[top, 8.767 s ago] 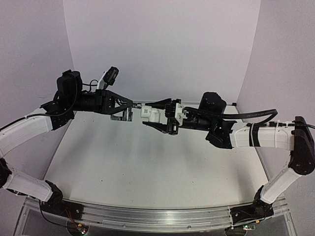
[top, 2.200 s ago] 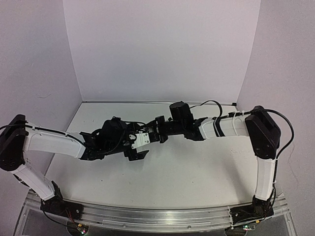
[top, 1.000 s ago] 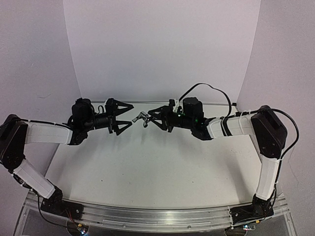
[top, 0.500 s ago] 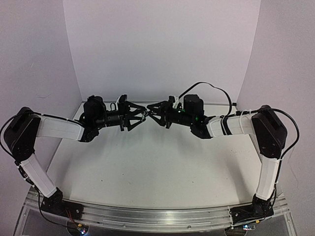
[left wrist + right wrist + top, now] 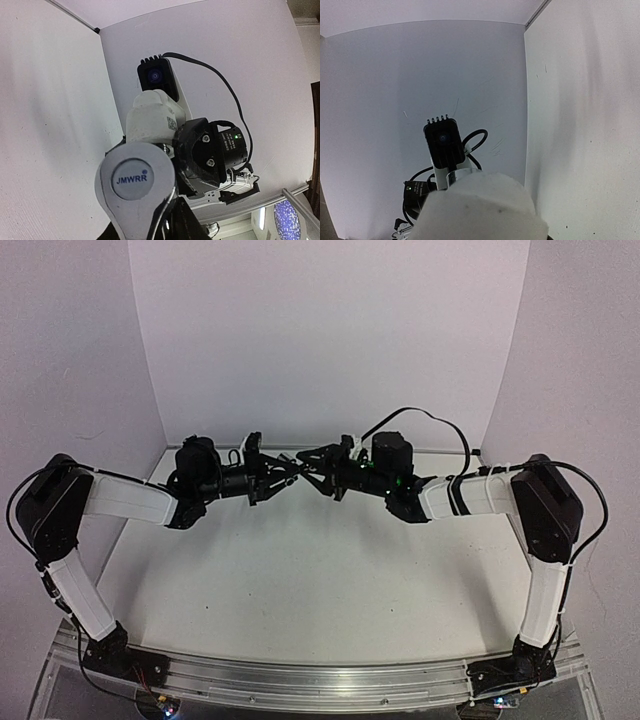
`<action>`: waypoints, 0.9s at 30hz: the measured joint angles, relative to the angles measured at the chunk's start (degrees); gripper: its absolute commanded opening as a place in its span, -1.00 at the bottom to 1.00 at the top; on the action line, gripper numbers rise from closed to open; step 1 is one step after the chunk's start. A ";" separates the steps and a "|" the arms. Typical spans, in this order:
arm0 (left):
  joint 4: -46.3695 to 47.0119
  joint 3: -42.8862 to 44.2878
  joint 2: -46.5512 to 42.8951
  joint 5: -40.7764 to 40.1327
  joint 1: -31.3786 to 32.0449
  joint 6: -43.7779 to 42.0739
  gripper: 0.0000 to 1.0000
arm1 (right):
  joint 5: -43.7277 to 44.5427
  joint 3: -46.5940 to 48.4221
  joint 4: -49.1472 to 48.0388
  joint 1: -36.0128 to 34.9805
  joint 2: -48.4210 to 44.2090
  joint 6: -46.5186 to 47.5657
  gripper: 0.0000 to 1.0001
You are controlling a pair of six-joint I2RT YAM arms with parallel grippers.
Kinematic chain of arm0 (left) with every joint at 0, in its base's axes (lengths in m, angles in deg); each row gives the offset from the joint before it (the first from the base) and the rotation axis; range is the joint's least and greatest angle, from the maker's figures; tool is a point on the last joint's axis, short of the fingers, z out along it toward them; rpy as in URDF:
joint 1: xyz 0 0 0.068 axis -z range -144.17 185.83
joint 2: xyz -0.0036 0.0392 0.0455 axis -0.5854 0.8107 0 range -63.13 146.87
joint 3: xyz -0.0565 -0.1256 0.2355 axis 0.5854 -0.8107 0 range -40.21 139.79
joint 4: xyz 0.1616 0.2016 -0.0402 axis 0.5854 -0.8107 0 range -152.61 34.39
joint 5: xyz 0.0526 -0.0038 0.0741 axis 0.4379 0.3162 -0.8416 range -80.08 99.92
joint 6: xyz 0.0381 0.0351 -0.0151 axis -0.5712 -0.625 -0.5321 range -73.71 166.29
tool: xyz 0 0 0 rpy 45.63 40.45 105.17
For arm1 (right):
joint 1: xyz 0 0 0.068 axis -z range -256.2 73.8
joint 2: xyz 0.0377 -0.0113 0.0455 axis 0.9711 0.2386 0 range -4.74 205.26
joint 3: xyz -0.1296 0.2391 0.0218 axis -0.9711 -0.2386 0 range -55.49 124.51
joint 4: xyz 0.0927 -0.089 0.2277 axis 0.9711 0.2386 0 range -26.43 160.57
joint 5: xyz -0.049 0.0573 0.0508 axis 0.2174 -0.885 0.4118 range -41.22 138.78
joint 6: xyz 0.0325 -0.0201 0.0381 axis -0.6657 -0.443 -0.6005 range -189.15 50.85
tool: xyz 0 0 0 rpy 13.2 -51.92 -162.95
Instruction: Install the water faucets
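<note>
Now | left end effector [image 5: 290,474] and right end effector [image 5: 313,473] tip to tip | opening and hold: cannot tell for either

I count two robot arms, the left arm [image 5: 120,502] and the right arm [image 5: 480,495], on one bench [image 5: 300,590]. Two claws: the left claw [image 5: 293,471] and the right claw [image 5: 311,471]. Two wrist cameras, the left wrist camera [image 5: 443,140] and the right wrist camera [image 5: 156,77]. One round grey cap marked JMWRR [image 5: 135,172].
</note>
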 measured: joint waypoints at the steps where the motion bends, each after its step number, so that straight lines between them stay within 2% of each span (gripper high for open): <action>1: -0.03 0.00 -0.02 -0.40 0.12 0.01 -0.73 | 0.22 0.00 -0.13 0.00 0.02 0.14 -1.00; 3: -0.08 0.00 -0.05 -1.15 0.32 -0.32 -0.86 | 0.61 0.00 -0.28 0.00 0.04 0.24 -1.00; 8: -1.21 -0.02 -0.80 -3.28 0.70 -3.24 -0.96 | 1.24 0.34 -0.63 -0.11 0.28 -0.34 -1.00; 11: -5.14 -0.02 -2.57 -5.97 1.41 -8.19 -1.00 | 1.56 0.66 -1.12 -0.31 0.79 -1.38 -1.00; 17: -19.11 0.17 -8.94 -18.10 5.02 -26.71 -1.00 | 2.06 0.74 -1.78 -1.37 1.64 -4.72 -1.00; 20: -25.49 0.52 -12.14 -27.15 8.33 -38.19 -1.00 | 2.61 0.74 -1.77 -2.04 1.64 -5.72 -1.00; 27: -30.83 0.45 -14.88 -45.69 15.50 -63.95 -1.00 | 3.52 1.25 -0.49 -3.15 1.64 -7.39 -1.00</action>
